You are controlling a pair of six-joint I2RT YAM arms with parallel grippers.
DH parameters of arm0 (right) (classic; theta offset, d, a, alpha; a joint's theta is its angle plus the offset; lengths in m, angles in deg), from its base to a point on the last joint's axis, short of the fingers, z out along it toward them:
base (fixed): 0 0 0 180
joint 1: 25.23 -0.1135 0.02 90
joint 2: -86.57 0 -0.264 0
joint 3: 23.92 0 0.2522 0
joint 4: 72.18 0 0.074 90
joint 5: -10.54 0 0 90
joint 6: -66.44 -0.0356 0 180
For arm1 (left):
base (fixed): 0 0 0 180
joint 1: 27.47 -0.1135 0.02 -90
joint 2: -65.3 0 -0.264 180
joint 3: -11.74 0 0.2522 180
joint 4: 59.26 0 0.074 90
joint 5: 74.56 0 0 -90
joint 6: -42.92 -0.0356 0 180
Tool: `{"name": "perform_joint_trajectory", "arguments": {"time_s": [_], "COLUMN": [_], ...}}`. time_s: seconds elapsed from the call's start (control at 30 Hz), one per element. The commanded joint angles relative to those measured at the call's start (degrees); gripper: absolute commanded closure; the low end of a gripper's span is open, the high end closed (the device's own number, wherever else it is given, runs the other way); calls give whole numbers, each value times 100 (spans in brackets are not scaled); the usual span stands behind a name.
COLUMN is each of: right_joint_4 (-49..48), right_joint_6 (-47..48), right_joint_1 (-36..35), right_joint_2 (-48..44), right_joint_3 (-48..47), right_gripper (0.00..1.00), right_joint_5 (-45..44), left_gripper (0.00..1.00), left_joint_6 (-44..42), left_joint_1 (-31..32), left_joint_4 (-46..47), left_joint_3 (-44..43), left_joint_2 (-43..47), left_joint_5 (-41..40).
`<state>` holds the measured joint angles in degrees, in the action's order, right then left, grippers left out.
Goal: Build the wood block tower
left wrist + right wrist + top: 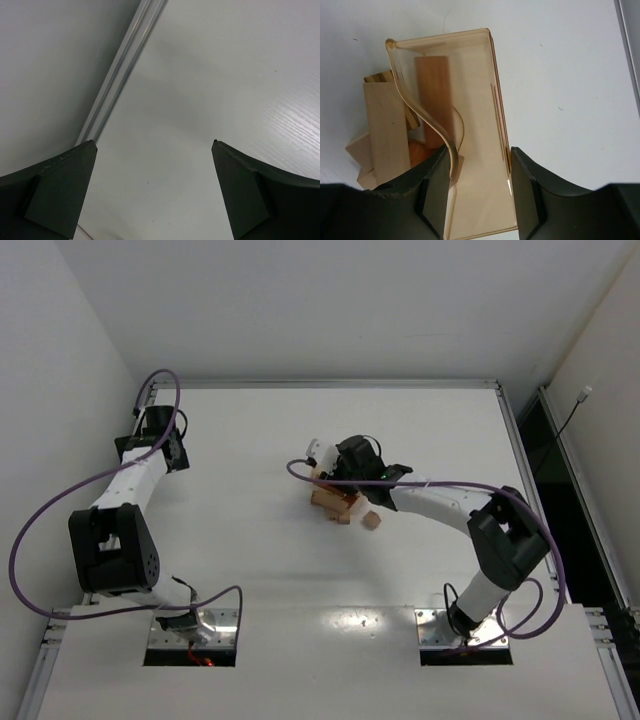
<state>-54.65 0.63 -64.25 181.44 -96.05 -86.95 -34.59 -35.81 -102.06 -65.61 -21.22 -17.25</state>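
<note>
My right gripper [477,190] is shut on a shallow light-wood tray [480,125], one finger on each long side, with the tray tipped on edge. Beside and behind the tray lie several wood blocks: a pale bar [387,130], a reddish-brown bar [434,90] and smaller pieces under them. In the top view the blocks [335,505] form a loose heap at mid-table under the right gripper [330,468], with one cube [371,521] lying apart to the right. No upright tower shows. My left gripper [154,144] is open and empty over bare table.
The left gripper [152,425] sits at the table's far left by the aluminium edge rail [117,75]. The white table [250,560] is walled in by white panels. A purple cable [300,472] loops beside the right gripper.
</note>
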Motion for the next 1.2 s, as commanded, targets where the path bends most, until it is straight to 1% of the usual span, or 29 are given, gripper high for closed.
{"name": "perform_joint_trajectory", "arguments": {"time_s": [0.0, 0.1, 0.23, 0.43, 0.47, 0.53, 0.57, 0.6, 0.63, 0.67, 0.7, 0.73, 0.77, 0.8, 0.83, 0.87, 0.9, 0.93, 1.0, 1.03, 1.1, 1.13, 1.17], "right_joint_4": [-991, -1255, -1607, -1977, -1977, -1478, -1241, -1003, -488, 5, 10, 375, 527, 676, 1060, 1256, 1467, 1817, 1987, 2109, 2242, 2242, 2242], "right_joint_6": [-28, -28, 191, 192, 18, -281, -483, -955, -1212, -1649, -1819, -1943, -2031, -2093, -2093, -2093, -2093, -2093, -2015, -2014, -2014, -2014, -1962], "right_joint_1": [-263, -386, -606, -501, -449, -186, -71, 217, 394, 744, 921, 1106, 1299, 1675, 1888, 2116, 2362, 2843, 3259, 3635, 3971, 4303, 4446], "right_joint_2": [-153, -31, -30, 23, 23, 23, 23, 23, 23, 75, 75, 128, 180, 181, 285, 460, 567, 689, 1014, 1138, 1428, 1655, 1779], "right_joint_3": [80, 194, 335, 107, -41, -279, -559, -701, -850, -1121, -1237, -1334, -1483, -1571, -1694, -1948, -2107, -2387, -2600, -2818, -3109, -3337, -3461], "right_gripper": [100, 100, 100, 100, 100, 100, 100, 100, 100, 100, 100, 100, 100, 100, 100, 100, 100, 100, 100, 100, 100, 100, 100], "right_joint_5": [-841, -1053, -1596, -2546, -2634, -2697, -2636, -2583, -2469, -2207, -2057, -1855, -1470, -1275, -994, -400, 6, 315, 939, 1238, 1381, 1634, 1706], "left_gripper": [0, 0, 0, 0, 0, 0, 0, 0, 0, 0, 0, 0, 0, 0, 0, 0, 0, 0, 0, 0, 0, 0, 0], "left_joint_6": [25, 25, -36, -98, -98, -176, -255, -334, -500, -563, -624, -625, -686, -687, -687, -687, -687, -687, -739, -739, -792, -792, -792], "left_joint_1": [-63, -63, -63, -63, -63, -63, -63, -63, -63, -63, -63, -63, -63, -63, -63, -63, -63, -63, -63, -63, -63, -63, -63], "left_joint_4": [162, 162, 214, 328, 328, 328, 398, 460, 608, 671, 671, 741, 742, 742, 672, 541, 470, 417, 364, 364, 425, 425, 477], "left_joint_3": [-22, -22, 83, 137, 137, 189, 189, 250, 364, 435, 435, 435, 435, 383, 235, 155, 67, -12, -136, -188, -189, -189, -189], "left_joint_2": [-23, -23, 29, 83, 83, 152, 205, 380, 486, 687, 689, 820, 821, 821, 821, 699, 637, 576, 452, 452, 452, 452, 452], "left_joint_5": [-159, -221, -273, -379, -379, -195, -11, 164, 349, 734, 938, 1131, 1420, 1545, 1685, 1835, 2106, 2196, 2476, 2565, 2793, 2872, 2925]}}
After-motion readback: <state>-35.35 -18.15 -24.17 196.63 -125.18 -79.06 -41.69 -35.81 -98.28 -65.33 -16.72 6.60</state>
